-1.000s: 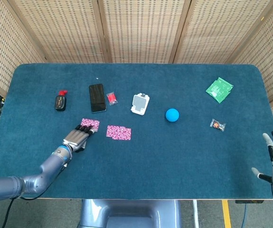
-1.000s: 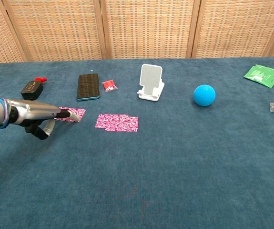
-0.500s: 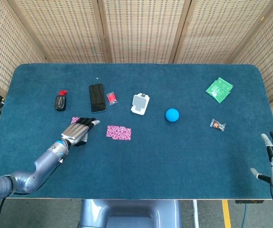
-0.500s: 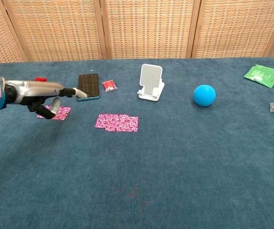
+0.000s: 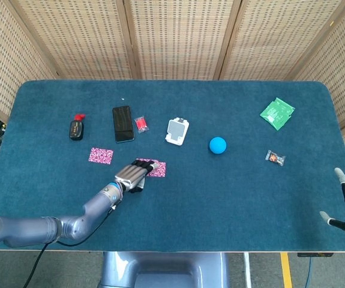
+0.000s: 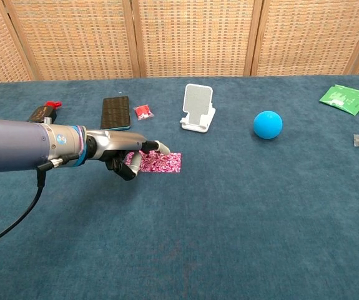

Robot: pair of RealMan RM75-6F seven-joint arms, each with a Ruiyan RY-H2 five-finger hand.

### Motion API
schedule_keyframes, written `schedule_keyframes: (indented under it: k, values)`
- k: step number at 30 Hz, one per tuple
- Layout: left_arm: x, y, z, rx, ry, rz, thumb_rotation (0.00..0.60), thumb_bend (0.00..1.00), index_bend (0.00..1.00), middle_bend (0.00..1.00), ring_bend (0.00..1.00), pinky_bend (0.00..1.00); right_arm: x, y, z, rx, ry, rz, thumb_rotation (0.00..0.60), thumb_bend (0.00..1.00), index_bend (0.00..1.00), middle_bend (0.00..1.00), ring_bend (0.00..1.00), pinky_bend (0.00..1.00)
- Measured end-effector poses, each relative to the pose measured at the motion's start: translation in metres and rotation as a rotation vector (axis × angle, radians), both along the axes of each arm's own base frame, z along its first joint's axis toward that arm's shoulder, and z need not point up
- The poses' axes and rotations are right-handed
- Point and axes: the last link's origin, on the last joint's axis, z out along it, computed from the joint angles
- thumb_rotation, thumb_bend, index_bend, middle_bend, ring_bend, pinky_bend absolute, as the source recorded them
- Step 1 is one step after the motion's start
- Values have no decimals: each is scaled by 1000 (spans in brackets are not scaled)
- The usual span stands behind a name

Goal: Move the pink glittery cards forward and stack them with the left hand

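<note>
half-open, down at the right pink card [image 5: 158,168], left hand [image 5: 134,175] empty.

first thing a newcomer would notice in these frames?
The left hand, reaching in from the near left with its fingers over the pink card near the table's middle. A second pink card lies apart to its left, not stacked. Then the blue ball, right of the white stand.

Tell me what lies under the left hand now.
The left hand covers the left end of a pink glittery card on the blue table. Whether its fingers touch the card cannot be seen.
</note>
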Motion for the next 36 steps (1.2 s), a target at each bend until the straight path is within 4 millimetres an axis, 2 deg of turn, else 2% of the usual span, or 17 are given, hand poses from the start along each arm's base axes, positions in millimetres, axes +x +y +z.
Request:
schedule_keyframes:
  k: [6,22,26,27,29,31,33,34,36]
  values:
    - [-6,-15,-4,-62,40,-2,600,1000,0,0,0,0,0,1,1,-2,-2,1,600,0,0,0,0,0]
    - [-57,-51,32,-187,168,-48,600,1000,0,0,0,0,4,0,-5,17,0,10,600,0,0,0,0,0]
    - [-63,-55,41,-187,162,-45,600,999,0,0,0,0,5,0,-6,24,-2,13,600,0,0,0,0,0]
    - [-63,-55,43,-182,153,-40,600,946,0,0,0,0,5,0,-7,29,-4,14,600,0,0,0,0,0]
    - [-59,-52,48,-145,111,-34,600,686,0,0,0,0,5,-1,-8,37,-8,13,600,0,0,0,0,0]
    - [-52,-46,55,-86,57,-50,600,305,0,0,0,0,6,-1,-9,39,-10,13,600,0,0,0,0,0]
    - [-41,-37,61,-19,0,-79,600,142,0,0,0,0,5,-2,-9,40,-11,12,600,0,0,0,0,0]
    - [-34,-31,65,22,-31,-103,600,99,0,0,0,0,5,-2,-9,41,-11,11,600,0,0,0,0,0]
    - [-26,-24,69,60,-53,-127,600,85,4,0,0,0,5,-2,-10,42,-8,10,600,0,0,0,0,0]
